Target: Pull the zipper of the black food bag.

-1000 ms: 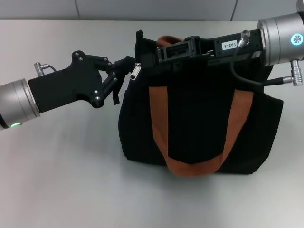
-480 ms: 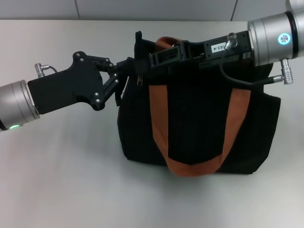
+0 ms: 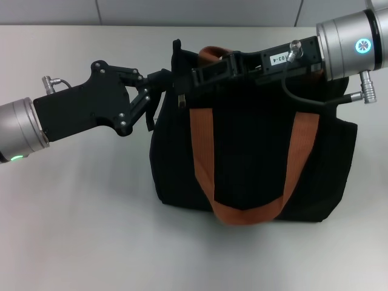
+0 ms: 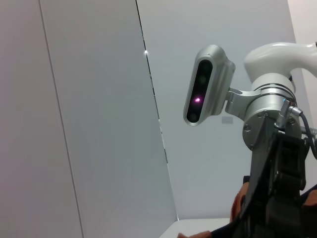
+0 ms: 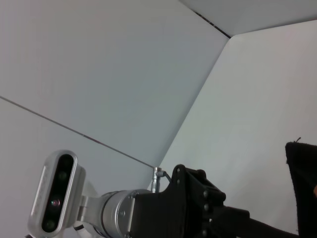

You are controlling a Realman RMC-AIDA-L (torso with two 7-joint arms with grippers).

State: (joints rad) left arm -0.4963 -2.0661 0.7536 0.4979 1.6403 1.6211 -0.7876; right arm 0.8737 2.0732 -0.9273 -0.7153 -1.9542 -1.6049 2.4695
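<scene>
— What's the setting?
— A pale grey table (image 3: pixel 79 218) against a light panelled wall (image 3: pixel 182 11).

— And the bag?
— The black food bag (image 3: pixel 254 163) stands upright on the table, boxy, with an orange-brown strap handle (image 3: pixel 203 163) looping down its front. What is inside cannot be seen.

— Where's the zipper?
— The zipper (image 3: pixel 180 100) hangs at the bag's top left corner, a small silver tab, just beside both grippers.

— The arms?
— The left gripper (image 3: pixel 159 82) reaches in from the left, level with the bag's top edge, its fingers closed narrowly on the fabric at that corner. The right gripper (image 3: pixel 188 77) stretches across the bag's top from the right; I cannot tell how its jaws stand.
</scene>
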